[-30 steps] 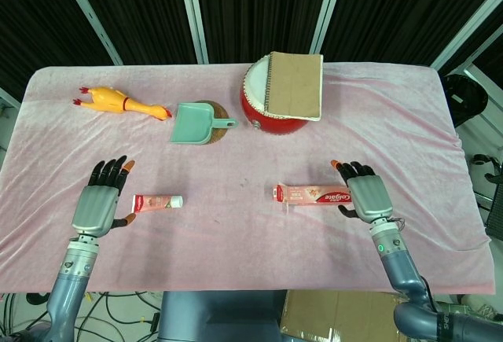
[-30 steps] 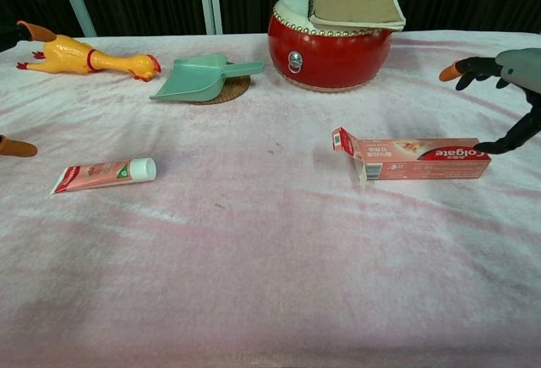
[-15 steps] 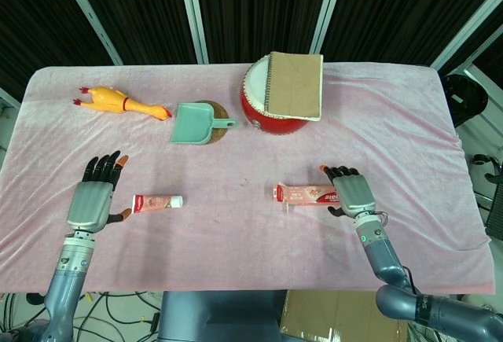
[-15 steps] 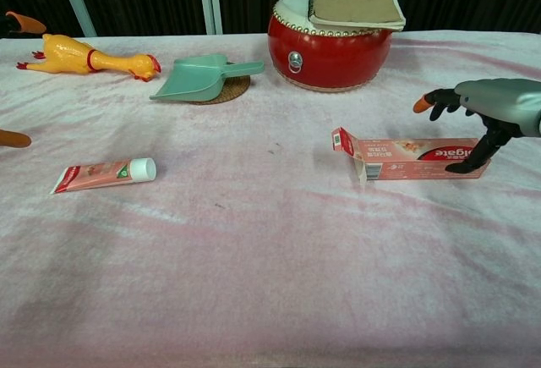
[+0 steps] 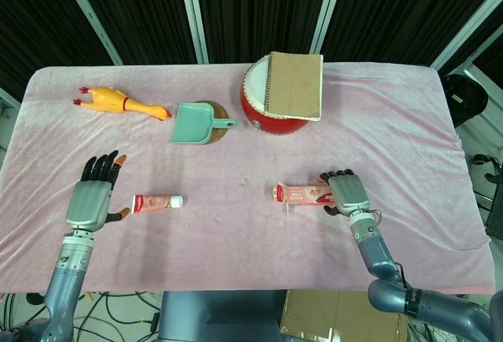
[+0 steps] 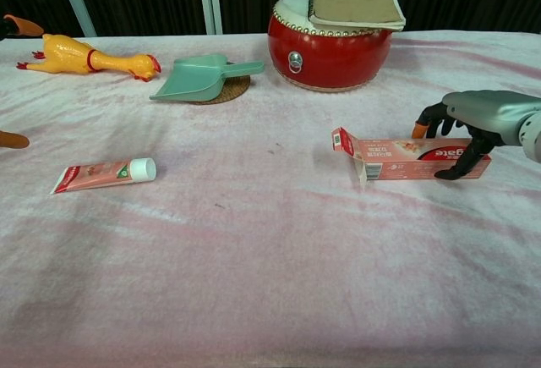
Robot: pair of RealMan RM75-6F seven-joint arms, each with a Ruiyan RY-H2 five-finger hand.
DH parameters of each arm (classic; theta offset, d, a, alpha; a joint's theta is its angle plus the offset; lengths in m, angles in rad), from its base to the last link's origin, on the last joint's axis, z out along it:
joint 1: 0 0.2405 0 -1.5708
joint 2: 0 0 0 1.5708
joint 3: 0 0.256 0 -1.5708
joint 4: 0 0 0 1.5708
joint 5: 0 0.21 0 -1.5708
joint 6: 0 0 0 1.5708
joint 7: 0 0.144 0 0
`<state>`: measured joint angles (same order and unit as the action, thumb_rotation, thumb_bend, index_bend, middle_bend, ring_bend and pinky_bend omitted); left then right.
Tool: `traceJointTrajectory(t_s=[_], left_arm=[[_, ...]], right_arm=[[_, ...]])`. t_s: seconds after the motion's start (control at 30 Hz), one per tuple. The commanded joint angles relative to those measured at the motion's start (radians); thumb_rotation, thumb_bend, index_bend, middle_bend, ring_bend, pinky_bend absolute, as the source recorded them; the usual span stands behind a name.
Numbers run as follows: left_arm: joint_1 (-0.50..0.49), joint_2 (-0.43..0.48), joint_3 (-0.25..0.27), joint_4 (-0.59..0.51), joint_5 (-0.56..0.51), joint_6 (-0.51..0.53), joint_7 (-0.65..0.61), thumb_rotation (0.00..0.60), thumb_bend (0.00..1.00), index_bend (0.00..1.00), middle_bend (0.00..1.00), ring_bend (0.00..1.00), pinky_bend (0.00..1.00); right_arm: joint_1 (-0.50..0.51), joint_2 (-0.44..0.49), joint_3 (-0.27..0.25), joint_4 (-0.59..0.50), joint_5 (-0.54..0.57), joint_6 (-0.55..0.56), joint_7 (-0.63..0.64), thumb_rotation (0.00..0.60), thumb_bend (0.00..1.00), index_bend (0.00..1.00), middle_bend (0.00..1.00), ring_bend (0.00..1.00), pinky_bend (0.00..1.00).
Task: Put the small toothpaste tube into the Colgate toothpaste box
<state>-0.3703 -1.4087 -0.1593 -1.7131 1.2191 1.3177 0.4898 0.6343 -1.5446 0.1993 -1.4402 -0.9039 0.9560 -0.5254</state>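
The small pink toothpaste tube (image 5: 157, 202) (image 6: 103, 173) lies on the pink cloth at the front left, white cap pointing right. My left hand (image 5: 93, 199) hovers just left of it with fingers apart, holding nothing. The Colgate box (image 5: 302, 194) (image 6: 406, 156) lies flat at the front right, with its left end flap open. My right hand (image 5: 346, 191) (image 6: 478, 114) arches over the box's right end. Its thumb is against the near side and its fingers are curled onto the far side, clasping the box.
A yellow rubber chicken (image 5: 122, 102) lies at the back left. A green dustpan (image 5: 195, 123) rests on a round mat. A red drum (image 5: 271, 106) with a notebook (image 5: 295, 84) on top stands at the back centre. The cloth-covered table (image 5: 236, 232) ends close in front.
My right hand came down and leftward onto the box's right end and curled its fingers around it. The left hand drifted slightly left. Tube and box have not moved.
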Motion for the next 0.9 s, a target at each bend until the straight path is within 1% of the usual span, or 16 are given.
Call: traceJointTrajectory(t_s=[0.03,0.1,0.2,0.43,0.5,0.53,0.57,0.63,0.67,0.77,0.9], left_arm=[[-0.001,0.0,0.0,0.002,-0.002,-0.001,-0.002,0.6,0.0,0.0,0.0,0.0,0.0],[-0.002,0.0,0.001,0.003,-0.003,-0.001,-0.002,0.6,0.0,0.0,0.0,0.0,0.0],[-0.003,0.001,0.002,0.003,-0.006,-0.002,-0.002,0.6,0.0,0.0,0.0,0.0,0.0],[-0.006,0.006,0.009,0.002,-0.014,-0.004,0.019,0.6,0.01,0.0,0.0,0.0,0.0],[-0.006,0.01,0.007,-0.002,-0.018,0.0,0.026,0.6,0.01,0.02,0.0,0.0,0.03],[-0.006,0.016,0.005,-0.001,-0.023,0.001,0.037,0.6,0.01,0.05,0.03,0.03,0.07],[-0.008,0.02,0.004,0.002,-0.029,0.002,0.05,0.6,0.02,0.11,0.07,0.06,0.12],[-0.013,0.029,-0.002,0.016,-0.046,0.002,0.085,0.6,0.02,0.21,0.14,0.12,0.16],[-0.018,0.032,-0.007,0.023,-0.062,-0.002,0.104,0.6,0.03,0.25,0.18,0.15,0.18],[-0.029,0.037,-0.018,0.036,-0.119,-0.024,0.139,0.6,0.03,0.28,0.25,0.2,0.22],[-0.051,0.03,-0.023,0.057,-0.18,-0.067,0.173,0.6,0.06,0.32,0.26,0.2,0.24]], right_arm=[[0.002,-0.005,-0.004,0.008,-0.002,0.003,0.003,0.6,0.23,0.35,0.33,0.29,0.25],[0.003,-0.007,-0.006,0.013,0.0,0.004,0.006,0.6,0.28,0.39,0.37,0.32,0.3],[0.004,-0.008,-0.008,0.017,-0.006,0.008,0.015,0.6,0.34,0.44,0.42,0.37,0.36],[-0.004,0.016,-0.018,-0.023,-0.051,0.029,0.044,0.6,0.35,0.45,0.43,0.38,0.37],[-0.007,0.029,-0.018,-0.04,-0.061,0.038,0.048,0.6,0.35,0.45,0.43,0.38,0.37],[-0.009,0.04,-0.018,-0.057,-0.066,0.043,0.051,0.6,0.35,0.45,0.43,0.38,0.37],[-0.011,0.048,-0.018,-0.067,-0.069,0.047,0.052,0.6,0.35,0.45,0.43,0.38,0.37],[-0.014,0.061,-0.019,-0.088,-0.075,0.058,0.051,0.6,0.35,0.45,0.43,0.38,0.37],[-0.017,0.067,-0.02,-0.1,-0.077,0.066,0.048,0.6,0.35,0.45,0.43,0.38,0.37],[-0.023,0.074,-0.025,-0.125,-0.077,0.081,0.041,0.6,0.35,0.45,0.43,0.38,0.37],[-0.029,0.079,-0.032,-0.15,-0.074,0.096,0.032,0.6,0.34,0.45,0.43,0.38,0.37]])
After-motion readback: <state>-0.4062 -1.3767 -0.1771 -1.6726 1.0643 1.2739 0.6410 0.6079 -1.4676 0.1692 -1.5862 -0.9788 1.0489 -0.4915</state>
